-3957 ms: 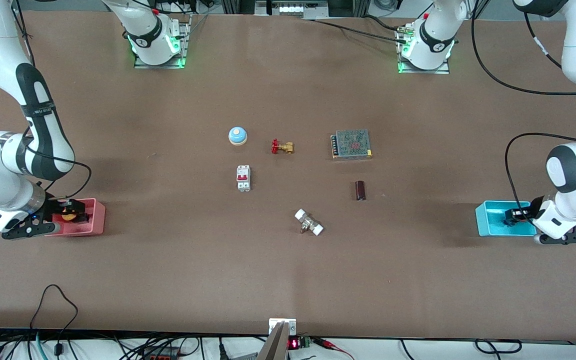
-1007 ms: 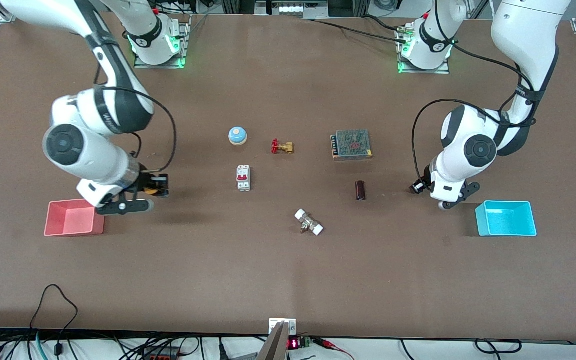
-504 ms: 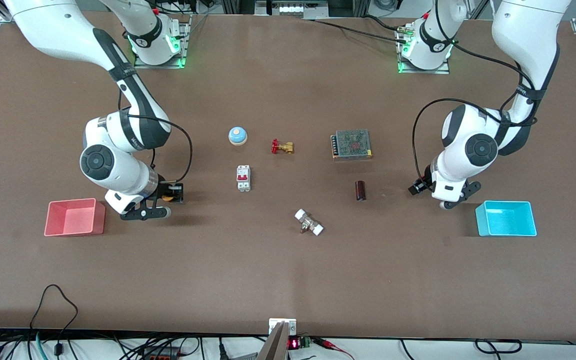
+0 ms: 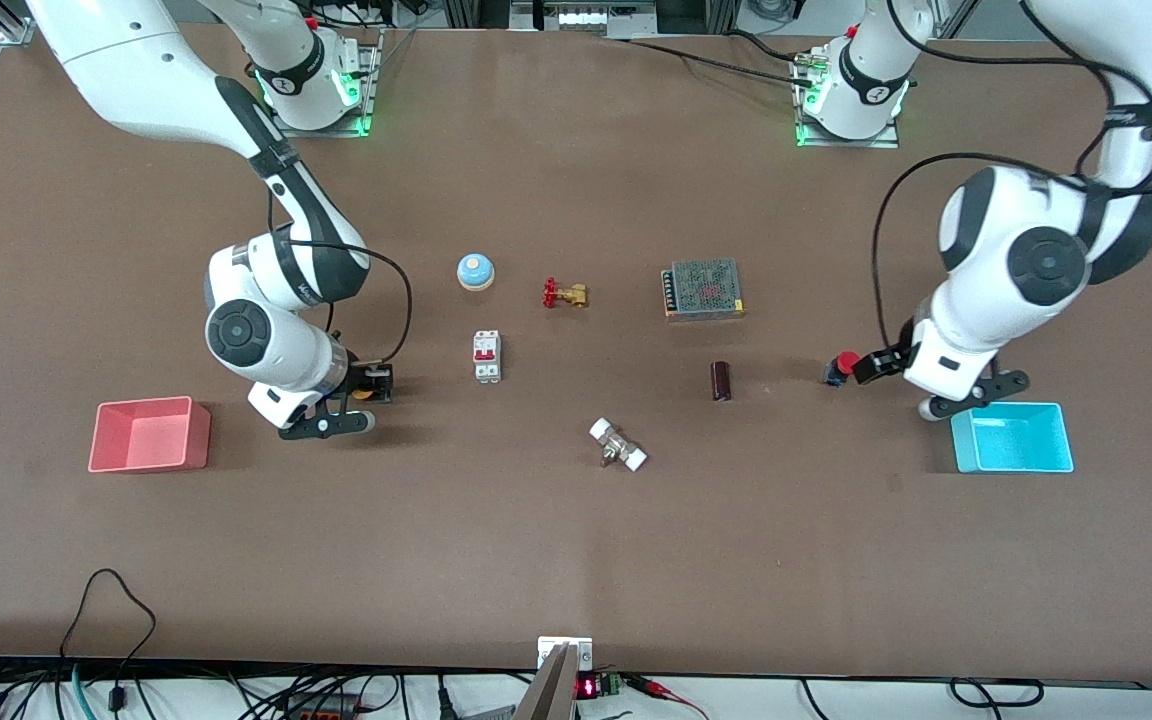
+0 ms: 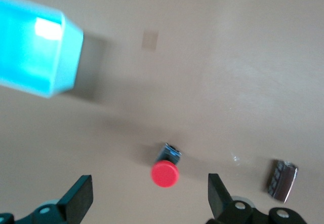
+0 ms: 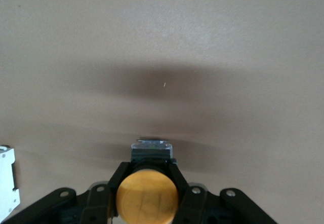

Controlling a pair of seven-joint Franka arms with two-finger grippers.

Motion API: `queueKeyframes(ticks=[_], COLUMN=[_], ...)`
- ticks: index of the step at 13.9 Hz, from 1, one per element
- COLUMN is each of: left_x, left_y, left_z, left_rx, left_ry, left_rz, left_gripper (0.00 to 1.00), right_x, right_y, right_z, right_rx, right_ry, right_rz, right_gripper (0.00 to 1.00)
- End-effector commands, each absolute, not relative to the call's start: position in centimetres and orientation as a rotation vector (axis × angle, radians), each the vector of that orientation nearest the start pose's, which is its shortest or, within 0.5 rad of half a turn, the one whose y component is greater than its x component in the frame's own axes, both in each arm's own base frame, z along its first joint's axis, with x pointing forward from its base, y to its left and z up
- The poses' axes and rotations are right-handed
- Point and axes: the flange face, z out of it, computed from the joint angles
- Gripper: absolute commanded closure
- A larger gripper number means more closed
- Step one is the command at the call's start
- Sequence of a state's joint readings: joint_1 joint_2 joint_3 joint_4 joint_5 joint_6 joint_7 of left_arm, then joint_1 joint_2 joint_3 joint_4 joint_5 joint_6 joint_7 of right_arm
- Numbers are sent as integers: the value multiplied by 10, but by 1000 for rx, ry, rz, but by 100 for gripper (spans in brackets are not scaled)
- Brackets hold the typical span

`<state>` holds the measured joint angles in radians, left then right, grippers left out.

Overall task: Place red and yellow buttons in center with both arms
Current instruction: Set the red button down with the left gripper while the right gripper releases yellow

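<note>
The red button stands upright on the brown tabletop between the dark cylinder and the cyan bin. It also shows in the left wrist view. My left gripper hangs high above it, open and empty; in the left wrist view the jaws stand wide apart with the button between and below them. My right gripper is shut on the yellow button, low over the table between the pink bin and the white breaker. The right wrist view shows the yellow cap clamped between the fingers.
A pink bin sits toward the right arm's end and a cyan bin toward the left arm's end. Between them are a pale-blue dome, a brass valve, a white breaker, a mesh power supply, a dark cylinder and a white-ended fitting.
My right gripper has carried the yellow button from the pink bin toward the breaker. My left gripper has let go of the red button and pulled up.
</note>
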<state>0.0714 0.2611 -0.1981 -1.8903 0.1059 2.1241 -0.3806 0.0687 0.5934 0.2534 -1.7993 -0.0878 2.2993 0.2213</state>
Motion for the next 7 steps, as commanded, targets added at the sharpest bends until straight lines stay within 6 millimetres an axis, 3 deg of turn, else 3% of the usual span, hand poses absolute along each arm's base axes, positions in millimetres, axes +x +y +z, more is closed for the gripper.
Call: queueKeyframes(ticks=[1,4,7], left_x=[623,629,620], left_y=[-55,-44,-40], left_z=[401,459,513], left_rx=[-3086,-3052,-3047], left_ry=[51,389,449], left_rz=[-10,79,229], left_gripper=[0,0,0], right_x=[617,616,617], right_y=[194,194,193], right_z=[220,217,217], right_rx=[-3080,-3080,-3080], right_ry=[-211,-204,-201], right_rz=[123,130,130], right_gripper=[66,51,39])
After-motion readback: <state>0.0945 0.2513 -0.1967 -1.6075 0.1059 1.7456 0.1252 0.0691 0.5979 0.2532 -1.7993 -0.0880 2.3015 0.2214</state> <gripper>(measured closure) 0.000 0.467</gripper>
